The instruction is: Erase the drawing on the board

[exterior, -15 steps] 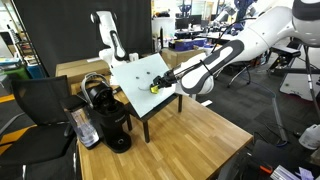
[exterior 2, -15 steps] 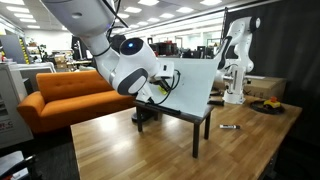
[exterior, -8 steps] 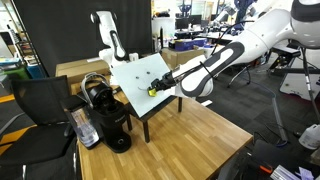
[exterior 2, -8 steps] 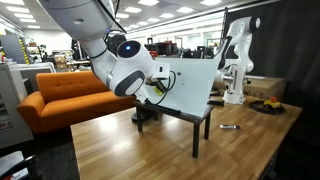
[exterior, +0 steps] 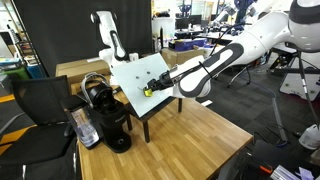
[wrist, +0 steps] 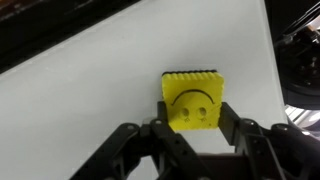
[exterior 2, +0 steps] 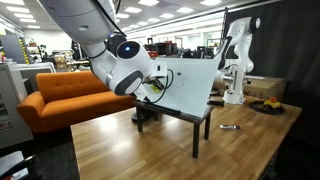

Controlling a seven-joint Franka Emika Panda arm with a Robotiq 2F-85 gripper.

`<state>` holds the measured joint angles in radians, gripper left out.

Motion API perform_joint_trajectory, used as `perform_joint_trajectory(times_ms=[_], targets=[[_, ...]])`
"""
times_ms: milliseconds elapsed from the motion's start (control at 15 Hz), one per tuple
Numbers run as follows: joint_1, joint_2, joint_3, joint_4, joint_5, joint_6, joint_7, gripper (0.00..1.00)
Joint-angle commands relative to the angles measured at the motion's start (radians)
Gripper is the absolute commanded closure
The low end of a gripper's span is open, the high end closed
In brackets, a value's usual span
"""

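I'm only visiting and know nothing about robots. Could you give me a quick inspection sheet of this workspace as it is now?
Surface: light wooden table.
Job's things: tilted white flat board; the wrist view shows no marks on it.
Clutter: black coffee machine beside the board; small marker on the table.
Grippers: gripper shut on a yellow rectangular block that has a face drawn on it and looks held against the board.
Cables: black ones along the robot arm.
Surroundings: orange sofa, black chair, second white robot arm, open office behind.
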<state>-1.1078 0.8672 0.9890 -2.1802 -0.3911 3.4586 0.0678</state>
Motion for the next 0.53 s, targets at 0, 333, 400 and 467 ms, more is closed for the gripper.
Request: perform_joint_trajectory(times_ms=[0, 333, 400, 467], targets=[[-0.022, 0.07, 0.04, 0.015, -0.03, 0.0, -0.045, 0.73], [-0.031, 0.101, 0.061, 0.024, -0.042, 0.0, -0.066, 0.73], [-0.034, 0.106, 0.062, 0.03, -0.043, 0.0, -0.072, 0.73], [-0.037, 0.112, 0.064, 0.035, -0.045, 0.0, -0.079, 0.73]])
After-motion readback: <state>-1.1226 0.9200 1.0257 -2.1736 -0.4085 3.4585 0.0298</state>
